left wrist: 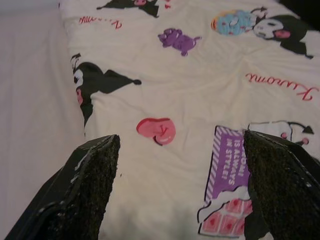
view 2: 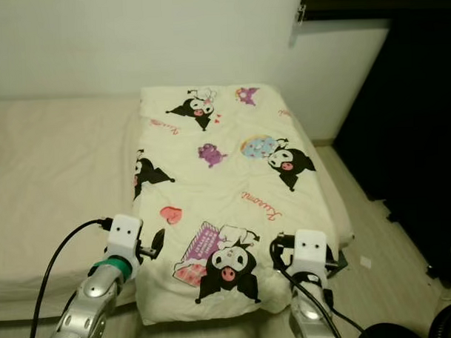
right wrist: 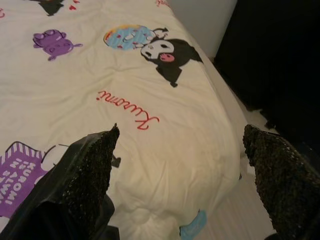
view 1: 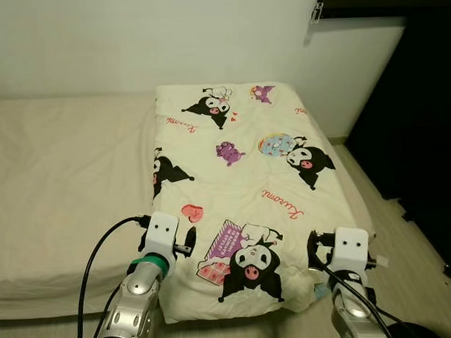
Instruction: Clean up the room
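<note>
Two arms: both silver, raised over the near end of the bed, one at each near corner of the quilt.
Left gripper [left wrist: 180,190]: its fingers [left wrist: 92,180] are spread wide apart and hold nothing; between them lie the red heart print and the purple striped print.
Right gripper [right wrist: 182,175]: its fingers [right wrist: 92,170] are likewise parted wide and empty; between them lie the quilt's right edge and the red script lettering.
Quilt [view 1: 240,176]: cream, printed with black cartoon figures, spread flat along the right part of the bed; it runs away from both pairs of fingers toward the wall, and its near edge hangs over the mattress just below them.
Bed [view 1: 63,182]: a bare beige mattress, beyond the outer side of the left fingers.
Wall [view 1: 169,37]: white, past the far end of the quilt, well apart from the fingers.
Floor [view 1: 406,237]: pale boards, beyond the outer side of the right fingers, beside a dark area.
Cable [view 1: 95,255]: black, looping from the left wrist back toward the robot.
</note>
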Controlling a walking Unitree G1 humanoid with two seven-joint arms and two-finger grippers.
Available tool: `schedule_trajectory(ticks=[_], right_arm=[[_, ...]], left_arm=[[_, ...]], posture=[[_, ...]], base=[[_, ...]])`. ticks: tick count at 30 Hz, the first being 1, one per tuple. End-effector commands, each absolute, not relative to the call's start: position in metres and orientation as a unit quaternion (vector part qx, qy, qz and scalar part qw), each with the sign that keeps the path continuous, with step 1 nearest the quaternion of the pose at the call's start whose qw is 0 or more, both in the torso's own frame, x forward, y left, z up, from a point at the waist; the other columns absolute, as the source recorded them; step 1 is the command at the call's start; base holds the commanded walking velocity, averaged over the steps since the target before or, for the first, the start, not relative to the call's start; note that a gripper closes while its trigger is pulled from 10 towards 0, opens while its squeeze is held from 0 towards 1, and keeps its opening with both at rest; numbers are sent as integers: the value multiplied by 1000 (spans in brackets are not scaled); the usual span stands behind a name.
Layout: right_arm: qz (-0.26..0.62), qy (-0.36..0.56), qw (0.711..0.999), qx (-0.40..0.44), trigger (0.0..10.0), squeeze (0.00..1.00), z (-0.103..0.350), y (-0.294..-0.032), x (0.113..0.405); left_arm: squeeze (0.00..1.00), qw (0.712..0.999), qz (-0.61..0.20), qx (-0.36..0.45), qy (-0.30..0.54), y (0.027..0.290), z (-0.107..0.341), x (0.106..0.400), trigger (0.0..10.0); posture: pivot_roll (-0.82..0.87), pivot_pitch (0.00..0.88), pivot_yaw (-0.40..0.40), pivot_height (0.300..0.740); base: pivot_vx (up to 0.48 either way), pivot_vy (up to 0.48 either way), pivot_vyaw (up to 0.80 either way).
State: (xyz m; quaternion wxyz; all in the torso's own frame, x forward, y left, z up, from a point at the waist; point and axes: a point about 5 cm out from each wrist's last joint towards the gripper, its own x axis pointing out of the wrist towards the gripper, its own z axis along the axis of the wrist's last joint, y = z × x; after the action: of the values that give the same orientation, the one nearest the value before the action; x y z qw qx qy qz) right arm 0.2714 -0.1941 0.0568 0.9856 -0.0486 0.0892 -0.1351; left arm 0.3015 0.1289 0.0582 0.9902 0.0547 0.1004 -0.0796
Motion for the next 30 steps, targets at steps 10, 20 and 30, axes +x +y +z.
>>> schedule_trajectory(ticks=[10,20,30], right_arm=[[-163,113,979,-39,10000,0,53,-205,265],[-171,130,976,-21,10000,0,48,-202,271],[-163,148,975,-10,10000,0,41,-191,271]], left_arm=[[0,989,-64,71,115,139,54,296,10000],[0,990,-78,72,95,136,72,315,10000],[0,988,-83,81,97,141,76,315,10000]], posture=[[-76,0,71,740],[-25,40,92,740],[32,39,115,740]], base=[[0,0,0],[0,314,0],[0,459,0]])
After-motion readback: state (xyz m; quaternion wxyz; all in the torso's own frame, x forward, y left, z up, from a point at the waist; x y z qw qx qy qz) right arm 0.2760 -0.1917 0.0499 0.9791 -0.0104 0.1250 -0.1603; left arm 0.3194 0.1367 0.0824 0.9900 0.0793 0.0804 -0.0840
